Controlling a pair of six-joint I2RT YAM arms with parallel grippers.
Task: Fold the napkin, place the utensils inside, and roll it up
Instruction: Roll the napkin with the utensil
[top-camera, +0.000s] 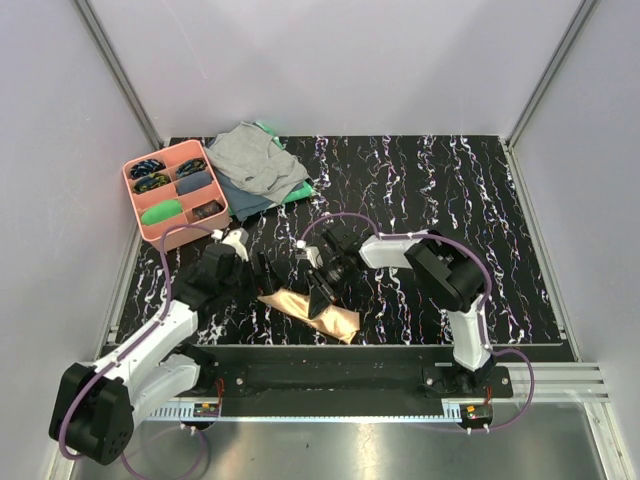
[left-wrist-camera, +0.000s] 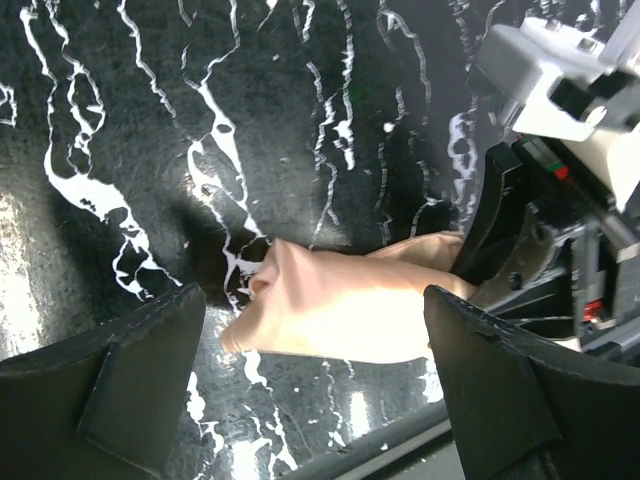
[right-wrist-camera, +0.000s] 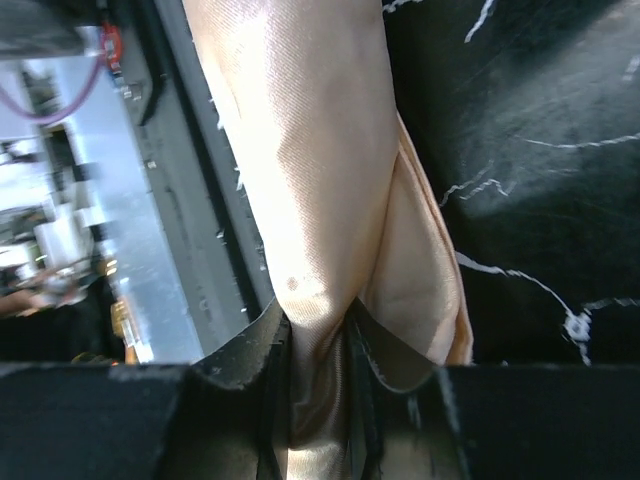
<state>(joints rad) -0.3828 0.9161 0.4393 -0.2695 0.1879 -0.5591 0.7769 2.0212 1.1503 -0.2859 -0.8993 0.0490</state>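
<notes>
Looks like the rolling step, near the end. The napkin (top-camera: 310, 312) is 1 loose, folded peach strip on the tabletop (top-camera: 430, 180), by its front edge.

The right pincer (top-camera: 320, 295) grips it near the middle, w/ satin bunched between its fingers and the rest of the strip running out ahead of them. The left pincer (top-camera: 265, 275) is spread wide w/ nothing in it. One end of the strip lies just ahead, between its fingers, and apart from them as far as I can tell.

Utensils: 0 in view. They're prob. inside the napkin, but I can't tell.

Next move, I'd guess: the right one releases w/o dragging the cloth, else the strip loosens further. The left could steady the free end.

Count:
- 1 napkin
- 2 pincers
- 1 pink tray (top-camera: 132, 200), 1 grey cloth (top-camera: 255, 160) and 1 green cloth (top-camera: 298, 193), all well beyond the left pincer
</notes>
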